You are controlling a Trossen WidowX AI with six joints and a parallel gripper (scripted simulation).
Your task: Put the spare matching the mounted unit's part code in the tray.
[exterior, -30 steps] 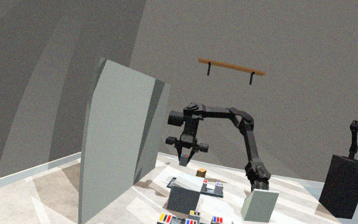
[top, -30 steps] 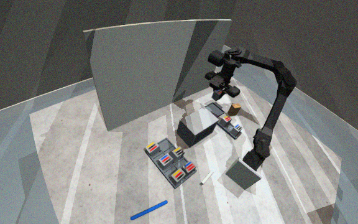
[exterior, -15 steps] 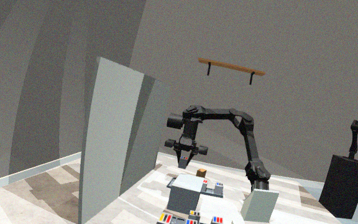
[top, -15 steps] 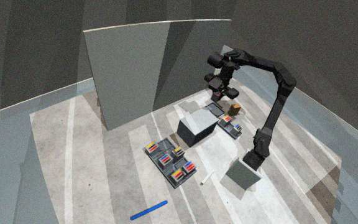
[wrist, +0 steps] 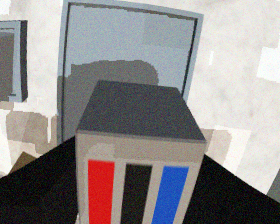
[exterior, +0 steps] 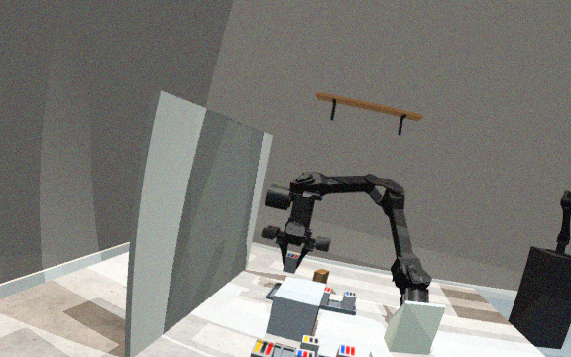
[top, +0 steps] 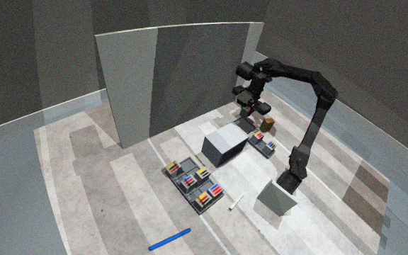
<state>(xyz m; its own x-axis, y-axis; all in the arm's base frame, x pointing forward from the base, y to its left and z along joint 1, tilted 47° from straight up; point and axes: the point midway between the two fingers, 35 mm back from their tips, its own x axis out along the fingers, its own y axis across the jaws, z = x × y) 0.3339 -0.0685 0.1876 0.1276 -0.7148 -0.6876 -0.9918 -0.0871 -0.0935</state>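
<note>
"What does the top view give you?"

"The gripper (top: 246, 112) (exterior: 290, 267) (wrist: 132, 145) is up over the tray (top: 244, 125) (exterior: 271, 292) (wrist: 106, 42), pointing down, with the spare (top: 245, 110) (exterior: 290, 262) (wrist: 141, 111) between its fingers. A grey box (top: 225, 137) (exterior: 295, 309) stands just beside the tray. The big rack (top: 190, 163) (exterior: 284, 350) carries five striped blocks, the small rack (top: 261, 144) (exterior: 343, 310) two. A blue rod (top: 169, 239) lies well apart."

"And the exterior view?"

"The spare hangs in the air, apart from the tray, whose near part the box hides. A brown block (top: 267, 125) (exterior: 321, 276) is behind the box, and a tall panel (top: 197, 81) (exterior: 167, 223) rises to the left in the picture."

"Wrist view: are the jaws open?"

"Partway apart, shut firmly on the spare's two sides. Its face shows red, black and blue stripes, and past its dark top I see the tray, a shadow across it."

"Let go yet?"

"No, it's held."
</note>
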